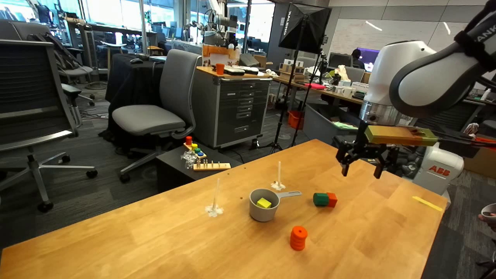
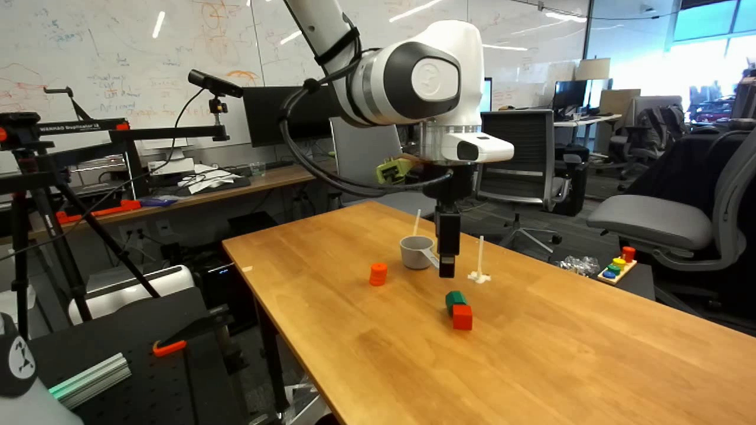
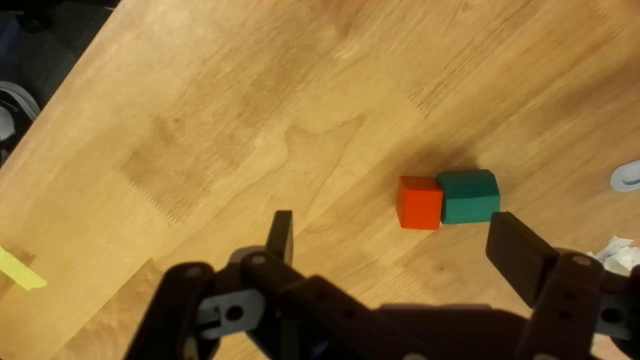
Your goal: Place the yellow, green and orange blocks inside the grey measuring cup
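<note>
The grey measuring cup stands upright on the table; it also shows in an exterior view. The yellow block lies inside the cup. The green block lies on the table touching the red-orange cube, near the cup's handle. The wrist view shows the green block and the red-orange cube side by side, ahead of the fingers. My gripper is open and empty, above the table and apart from the blocks. It also shows in an exterior view and the wrist view.
An orange ridged cylinder stands on the table near the cup. Two thin upright sticks are taped to the table near the cup. Yellow tape lies near the table edge. Peg toys sit on a low black stand.
</note>
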